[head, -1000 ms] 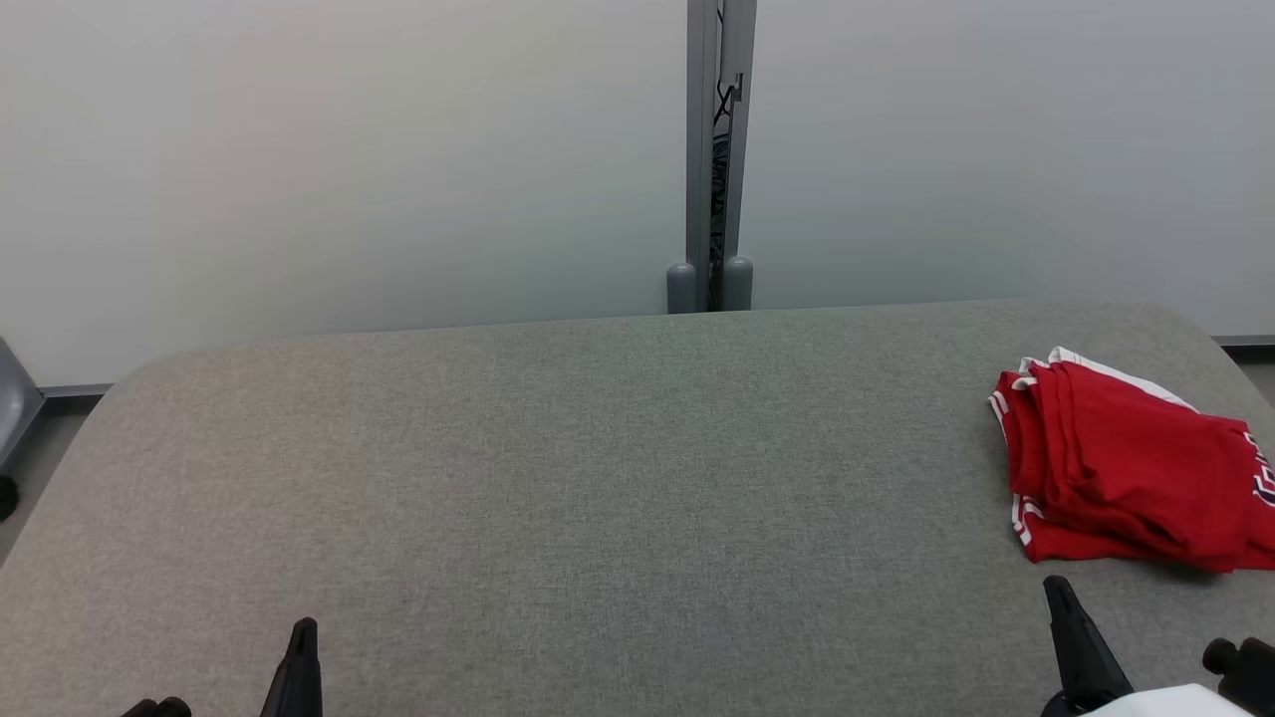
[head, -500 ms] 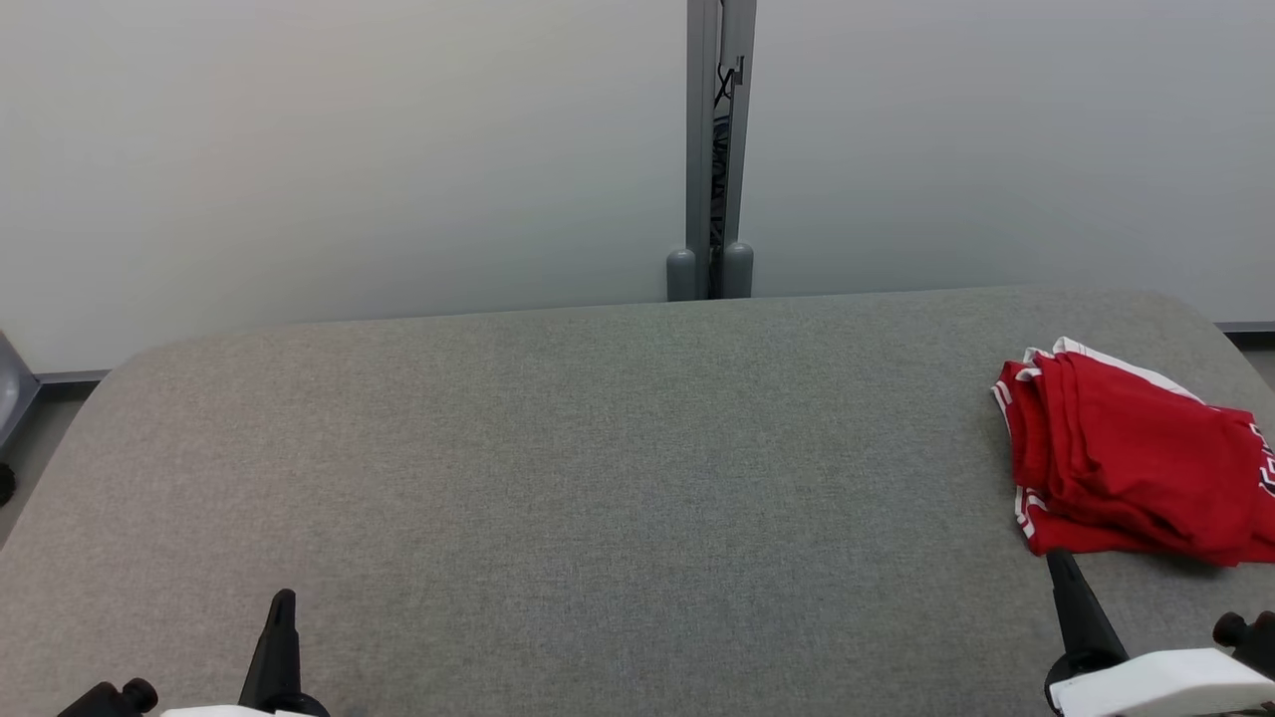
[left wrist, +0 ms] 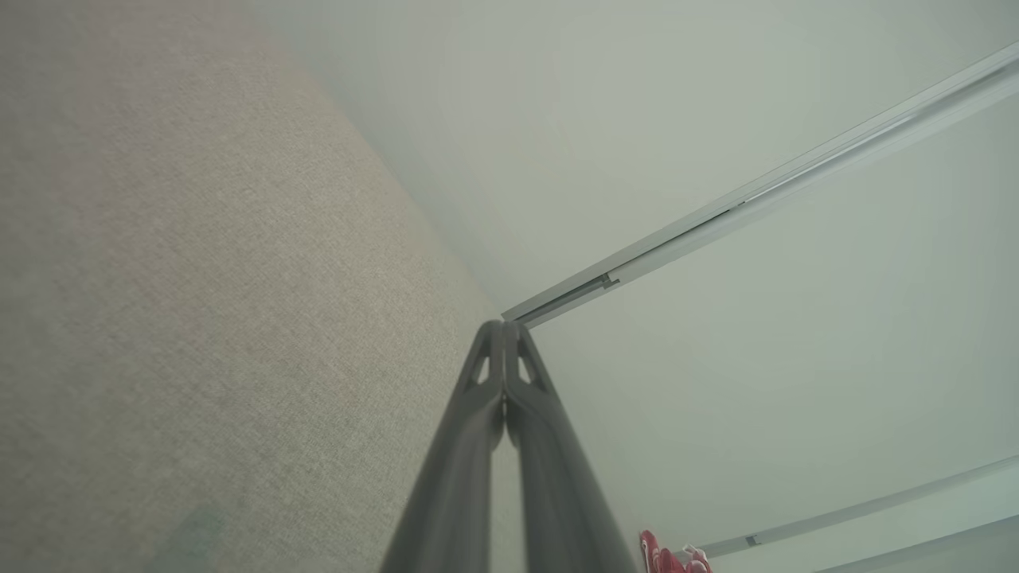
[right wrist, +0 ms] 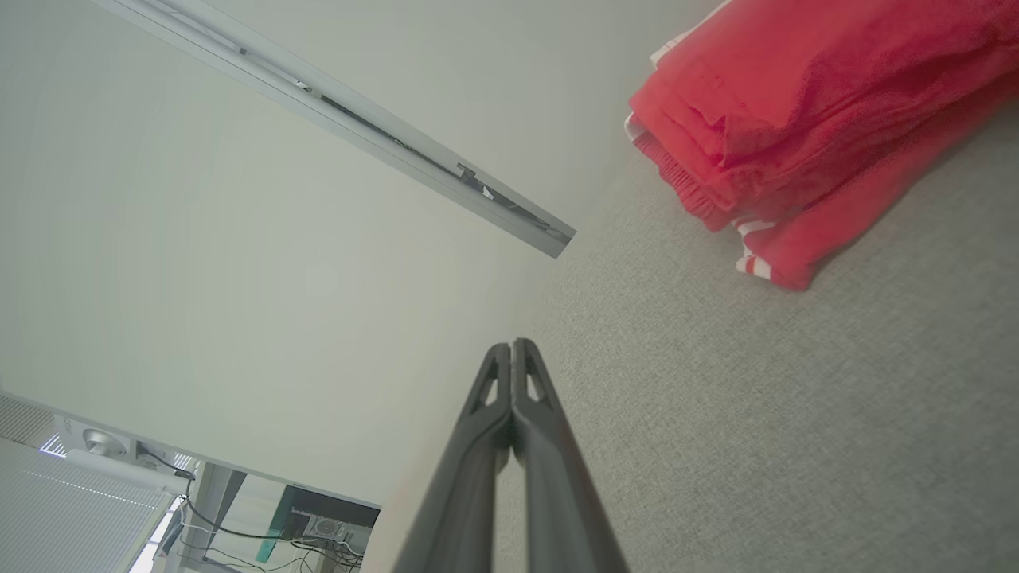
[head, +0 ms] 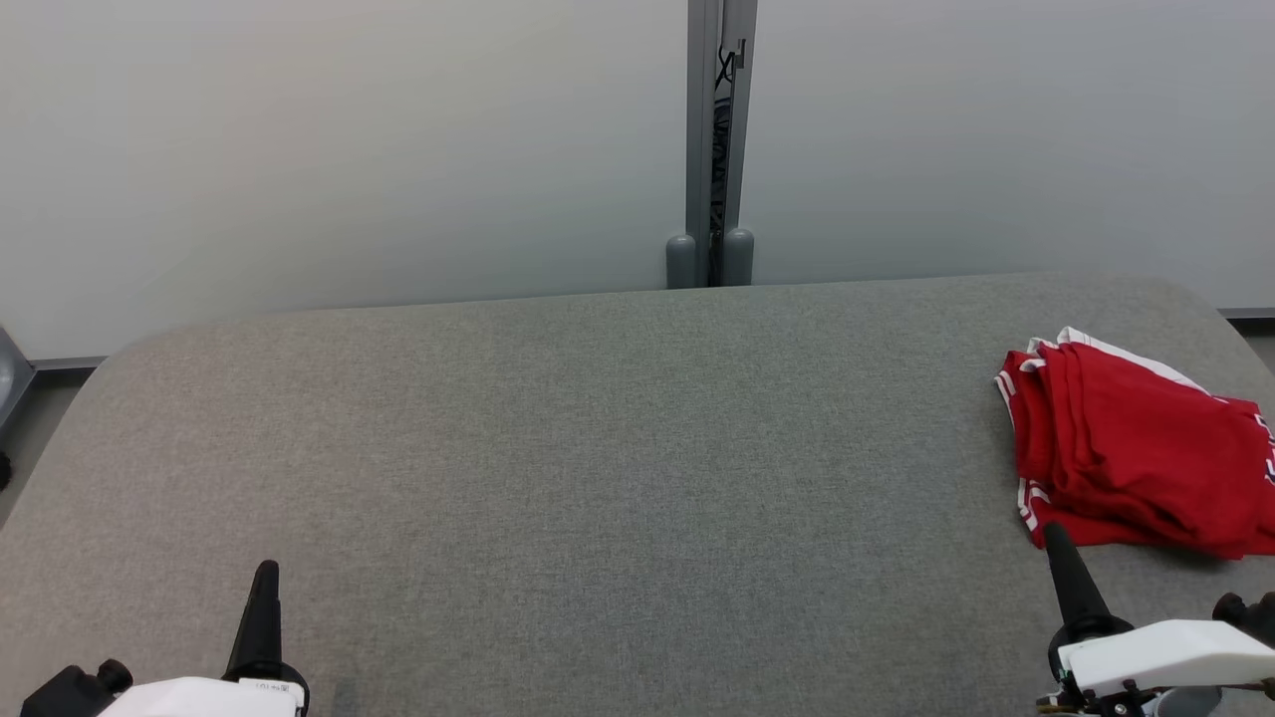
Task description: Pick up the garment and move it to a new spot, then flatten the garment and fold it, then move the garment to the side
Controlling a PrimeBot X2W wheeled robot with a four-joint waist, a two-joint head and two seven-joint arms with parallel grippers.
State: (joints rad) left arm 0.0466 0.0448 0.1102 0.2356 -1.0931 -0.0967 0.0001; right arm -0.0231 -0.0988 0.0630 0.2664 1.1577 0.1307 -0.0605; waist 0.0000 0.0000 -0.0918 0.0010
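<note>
Red garment [head: 1136, 453] sits folded, soft and light, at the right end of the grey table [head: 598, 448], just ahead of the right gripper [head: 1054, 538]; it and the left gripper [head: 267, 576] are pinched closed, empty; layers probably slip, so pinch the near striped corner.

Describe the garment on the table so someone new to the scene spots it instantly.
Start at the wide grey fabric-covered table in front of the pale wall. Go to its right side, just beyond the right gripper. There lies the garment: a loosely folded bundle of bright red cloth with white striped trim, the one coloured thing on the grey surface.
</note>
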